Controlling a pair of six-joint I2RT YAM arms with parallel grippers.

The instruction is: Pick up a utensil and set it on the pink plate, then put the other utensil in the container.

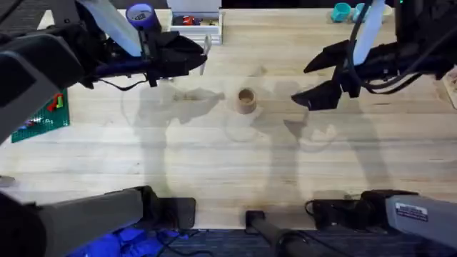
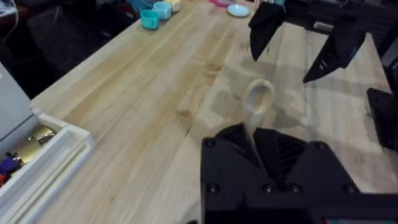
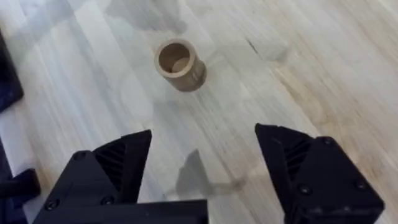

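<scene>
While the left gripper (image 1: 202, 53) hangs at ten o'clock from the container (image 1: 246, 101), its fingers are clamped narrow on the other utensil (image 2: 257, 99), the metal spoon, whose rounded end points away from the cup. That suits a carry-and-drop. The tan container stands upright and open-mouthed at mid-table, apparently empty (the right wrist view looks into it), so the drop is not yet made. At two o'clock from the cup, the right gripper (image 1: 314, 82) hovers with fingers spread wide and holding nothing, off the direct line between spoon and cup. A pink sliver, likely the pink plate (image 2: 219, 2), lies at the table's far edge; whether the fork rests on it cannot be told.
</scene>
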